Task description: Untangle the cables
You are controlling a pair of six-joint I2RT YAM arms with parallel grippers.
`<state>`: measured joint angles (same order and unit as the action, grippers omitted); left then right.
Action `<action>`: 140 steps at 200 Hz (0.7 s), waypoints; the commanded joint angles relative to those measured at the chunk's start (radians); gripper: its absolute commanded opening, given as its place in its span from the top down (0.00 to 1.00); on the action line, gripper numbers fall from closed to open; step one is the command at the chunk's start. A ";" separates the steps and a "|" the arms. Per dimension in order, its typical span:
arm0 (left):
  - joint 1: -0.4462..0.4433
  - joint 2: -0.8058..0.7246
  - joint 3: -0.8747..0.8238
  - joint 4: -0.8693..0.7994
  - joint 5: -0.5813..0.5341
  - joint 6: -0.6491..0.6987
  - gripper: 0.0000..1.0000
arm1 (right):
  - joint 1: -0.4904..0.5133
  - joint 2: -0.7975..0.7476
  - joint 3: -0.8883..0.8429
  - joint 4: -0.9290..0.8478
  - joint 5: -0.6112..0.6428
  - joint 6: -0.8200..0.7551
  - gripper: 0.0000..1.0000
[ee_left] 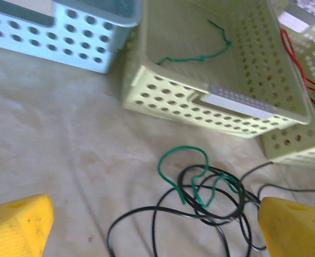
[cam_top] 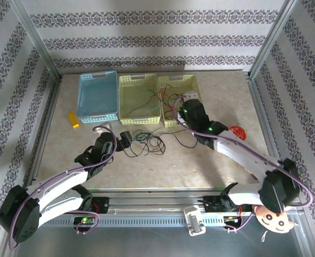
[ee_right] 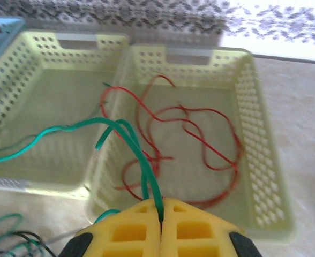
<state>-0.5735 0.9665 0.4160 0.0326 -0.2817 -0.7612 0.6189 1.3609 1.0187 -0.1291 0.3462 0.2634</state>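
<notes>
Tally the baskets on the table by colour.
Blue: 1, the blue basket
Pale yellow: 2, the middle basket and the right basket
Total: 3

The pale-yellow perforated rectangular basket [ee_left: 168, 99] looks like smooth, slightly glossy plastic, as does the light-blue perforated basket [ee_left: 66, 40] left of it. In front of it, thin green and black cables [ee_left: 203, 184] with smooth sheaths lie on a matt, mottled beige tabletop [ee_left: 55, 144].
</notes>
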 commanded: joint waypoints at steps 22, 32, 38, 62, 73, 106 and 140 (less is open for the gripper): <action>0.006 0.001 0.026 -0.125 -0.085 -0.042 0.03 | -0.028 0.346 0.301 0.005 -0.162 0.088 1.00; 0.006 0.001 0.031 -0.131 -0.086 -0.041 0.03 | -0.038 0.428 0.384 -0.016 -0.198 0.110 1.00; 0.006 -0.001 0.032 -0.133 -0.085 -0.040 0.02 | -0.043 0.471 0.429 -0.026 -0.218 0.121 1.00; 0.006 -0.003 0.040 -0.129 -0.070 -0.023 0.02 | -0.063 0.589 0.564 -0.050 -0.334 0.157 0.85; 0.006 0.001 0.050 -0.131 -0.061 -0.007 0.02 | -0.070 0.604 0.596 -0.079 -0.332 0.181 0.69; 0.006 0.017 0.067 -0.108 -0.015 0.041 0.02 | -0.076 0.501 0.502 -0.049 -0.281 0.153 0.57; 0.006 0.095 0.094 -0.022 0.116 0.112 0.03 | -0.079 0.309 0.283 -0.003 -0.270 0.150 0.56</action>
<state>-0.5735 1.0042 0.4683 -0.0521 -0.2710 -0.7242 0.5449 1.8156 1.4193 -0.1699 0.0658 0.4137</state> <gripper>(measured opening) 0.974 0.437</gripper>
